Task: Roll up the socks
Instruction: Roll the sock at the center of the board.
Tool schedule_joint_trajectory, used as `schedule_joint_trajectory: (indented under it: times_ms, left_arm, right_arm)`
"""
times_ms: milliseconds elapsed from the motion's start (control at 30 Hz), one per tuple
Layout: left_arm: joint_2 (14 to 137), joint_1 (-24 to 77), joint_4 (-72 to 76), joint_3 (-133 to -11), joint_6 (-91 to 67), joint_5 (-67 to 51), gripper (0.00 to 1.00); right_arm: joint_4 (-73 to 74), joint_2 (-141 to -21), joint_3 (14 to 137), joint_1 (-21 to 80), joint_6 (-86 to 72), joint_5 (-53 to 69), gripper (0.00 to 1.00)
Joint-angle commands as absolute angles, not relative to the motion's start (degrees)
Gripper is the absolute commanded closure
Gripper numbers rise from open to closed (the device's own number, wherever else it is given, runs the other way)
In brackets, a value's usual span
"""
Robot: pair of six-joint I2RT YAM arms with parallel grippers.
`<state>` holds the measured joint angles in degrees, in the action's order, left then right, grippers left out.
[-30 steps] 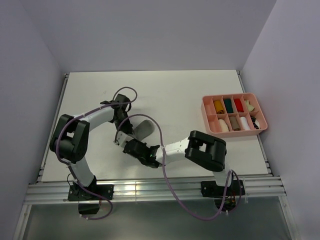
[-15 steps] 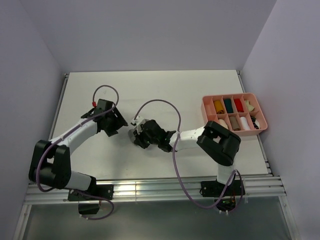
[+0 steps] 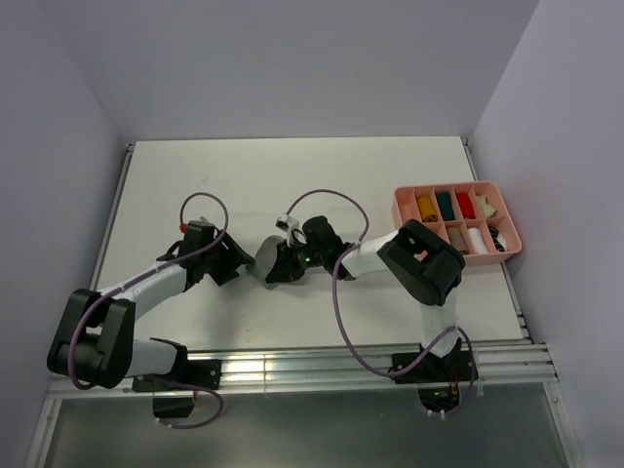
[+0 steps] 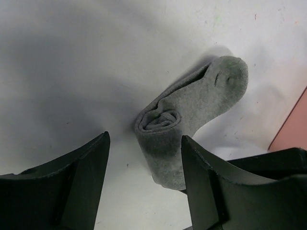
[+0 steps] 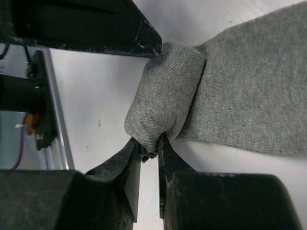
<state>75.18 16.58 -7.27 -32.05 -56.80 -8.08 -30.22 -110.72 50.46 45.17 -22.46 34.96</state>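
A grey sock (image 3: 266,259) lies mid-table, one end rolled into a tight roll (image 4: 160,122) and the toe end (image 4: 225,84) flat. My right gripper (image 5: 149,143) is shut on the lower edge of the roll (image 5: 165,91); in the top view it (image 3: 285,263) sits just right of the sock. My left gripper (image 4: 144,143) is open, its jaws on either side of the roll's near end, not touching it; in the top view it (image 3: 242,263) is just left of the sock. A mustard-orange bundle (image 3: 426,207) and a dark teal bundle (image 3: 445,204) sit in a tray.
A pink compartment tray (image 3: 400,230) stands at the right edge of the table, holding red, white and cream rolled bundles besides the two above. The side walls are close on the left and right. The arms' cables loop above the sock.
The sock was already partly rolled a second ago. My right gripper hardly moved from its place and now holds the roll. My left gripper moved to the sock's left.
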Motion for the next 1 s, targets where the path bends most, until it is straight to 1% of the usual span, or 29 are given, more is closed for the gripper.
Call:
schedule_joint_trajectory:
  times_ms: [0,167,400,500,533,600,633,700,733,800,833,933,967]
  left_arm:
    - [74.00,16.70,3.06,-30.06,-58.97,-11.51,0.35]
    - [77.77,16.87,5.01,-29.18,-59.41,-12.31,0.39]
    - [81.03,16.87,4.75,-28.65,-60.20,-10.99,0.50]
    - [82.44,16.87,3.61,-28.92,-59.51,-10.72,0.56]
    - [82.79,16.87,3.34,-29.00,-59.24,-10.55,0.61]
    - [83.58,16.87,2.73,-29.18,-58.63,-10.37,0.66]
    - [83.76,16.87,2.64,-29.27,-58.36,-10.28,0.71]
    - [84.29,16.87,1.68,-29.70,-57.66,-10.02,0.75]
    - [84.64,16.87,1.15,-30.32,-57.05,-9.76,0.78]
    - [85.51,16.87,0.18,-31.11,-56.52,-9.41,0.82]
    - [85.69,16.87,-1.48,-31.81,-55.99,-9.40,0.86]
    - [86.75,16.87,-2.98,-32.78,-55.81,-9.40,0.91]
    - [87.36,16.87,-3.42,-32.96,-55.81,-9.75,0.91]
  right_arm:
    - [-29.09,-114.25,49.22,44.21,-26.28,41.13,1.00]
    - [-27.34,-116.89,51.32,43.07,-26.81,43.15,1.00]
    - [-24.17,-118.39,54.49,42.36,-26.63,44.30,1.00]
    - [-22.51,-118.13,55.28,42.01,-26.28,44.30,1.00]
    - [-21.89,-117.86,55.89,41.92,-26.02,43.86,0.99]
    - [-19.78,-116.37,56.51,41.92,-24.88,42.90,0.96]
    - [-19.17,-115.67,56.60,41.92,-24.44,41.15,0.89]
    - [-16.88,-112.77,56.69,42.01,-22.42,38.77,0.81]
    - [-16.00,-111.72,56.69,42.01,-21.80,36.32,0.72]
    - [-14.33,-108.21,56.43,42.10,-19.96,33.15,0.61]
    - [-13.72,-106.98,56.34,42.36,-19.26,29.31,0.52]
    - [-11.17,-102.23,56.25,44.02,-15.48,22.35,0.41]
    - [-10.21,-100.39,56.34,44.64,-13.82,18.32,0.40]
